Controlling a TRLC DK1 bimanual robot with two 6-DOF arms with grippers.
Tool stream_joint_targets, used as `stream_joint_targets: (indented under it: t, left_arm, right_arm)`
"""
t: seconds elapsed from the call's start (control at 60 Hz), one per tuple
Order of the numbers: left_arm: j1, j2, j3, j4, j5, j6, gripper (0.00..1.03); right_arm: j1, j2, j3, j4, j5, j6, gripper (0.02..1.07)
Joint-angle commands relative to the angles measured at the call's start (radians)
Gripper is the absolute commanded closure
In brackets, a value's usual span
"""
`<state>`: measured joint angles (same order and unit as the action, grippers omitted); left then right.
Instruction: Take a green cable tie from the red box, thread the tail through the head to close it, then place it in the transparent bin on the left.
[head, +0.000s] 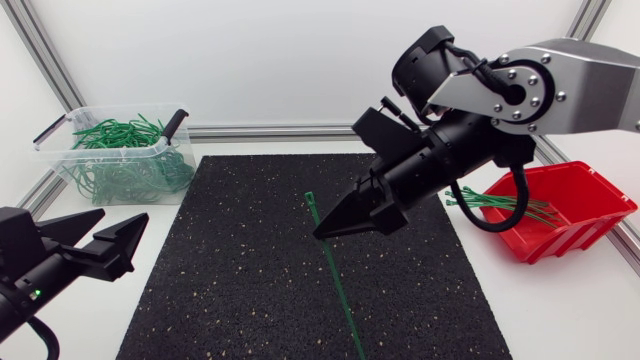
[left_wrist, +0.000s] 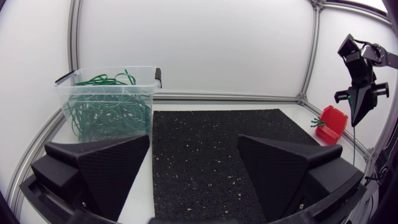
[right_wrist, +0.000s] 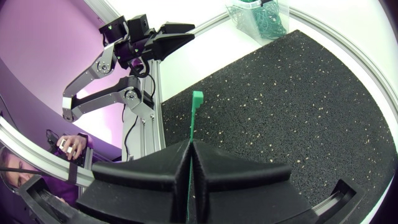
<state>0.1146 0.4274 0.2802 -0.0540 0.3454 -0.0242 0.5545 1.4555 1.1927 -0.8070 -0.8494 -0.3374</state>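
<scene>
My right gripper (head: 322, 231) hangs above the middle of the black mat (head: 250, 290), shut on a green cable tie (head: 333, 270). The tie's head sticks up past the fingertips and its long tail hangs toward the mat's front edge. In the right wrist view the tie (right_wrist: 194, 118) rises straight from between the closed fingers, head end ahead. My left gripper (head: 125, 240) stands open at the mat's left edge, nothing between its fingers (left_wrist: 118, 168). The red box (head: 560, 205) with several green ties sits at the right. The transparent bin (head: 120, 155), at the back left, holds many closed ties.
White table surface surrounds the mat. An aluminium frame rail (head: 270, 131) runs along the back edge. From the left wrist view my right gripper (left_wrist: 360, 106) shows far ahead, with the red box (left_wrist: 333, 122) below it.
</scene>
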Motion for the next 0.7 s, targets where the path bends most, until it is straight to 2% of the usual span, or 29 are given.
stream_joint_targets:
  t: [0.0, 0.067, 0.15, 0.2, 0.283, 0.333, 0.383, 0.45, 0.517, 0.6, 0.683]
  left_arm:
    - [0.046, 0.116, 0.108, -0.035, 0.099, -0.023, 0.04]
    - [0.06, 0.192, 0.174, -0.084, 0.178, -0.005, 0.04]
    - [0.051, 0.28, 0.264, -0.142, 0.182, 0.076, 0.04]
    - [0.011, 0.332, 0.332, -0.213, 0.184, 0.207, 0.04]
    - [-0.066, 0.358, 0.386, -0.233, 0.182, 0.333, 0.05]
    - [-0.073, 0.364, 0.401, -0.222, 0.19, 0.34, 0.08]
    - [-0.096, 0.384, 0.422, -0.227, 0.244, 0.342, 0.12]
    - [-0.125, 0.41, 0.448, -0.227, 0.267, 0.334, 0.15]
    - [-0.135, 0.481, 0.493, -0.239, 0.392, 0.305, 0.19]
    - [-0.102, 0.571, 0.542, -0.265, 0.576, 0.302, 0.19]
    - [-0.102, 0.666, 0.582, -0.293, 0.721, 0.294, 0.19]
  right_arm:
    - [-0.008, 0.017, -0.033, 0.051, -0.02, 0.061, 1.01]
    - [-0.016, 0.026, -0.038, 0.077, -0.031, 0.075, 1.01]
    - [-0.022, 0.036, -0.05, 0.124, -0.045, 0.103, 1.01]
    - [-0.027, 0.045, -0.053, 0.137, -0.057, 0.109, 1.01]
    - [-0.031, 0.048, -0.065, 0.178, -0.063, 0.12, 1.01]
    - [-0.031, 0.051, -0.074, 0.209, -0.063, 0.132, 1.01]
    - [-0.033, 0.054, -0.077, 0.221, -0.065, 0.133, 1.01]
    - [-0.038, 0.057, -0.082, 0.244, -0.069, 0.136, 1.01]
    - [-0.039, 0.066, -0.087, 0.258, -0.079, 0.14, 1.01]
    - [-0.041, 0.075, -0.087, 0.269, -0.086, 0.143, 1.01]
    - [-0.042, 0.075, -0.088, 0.275, -0.093, 0.143, 1.01]
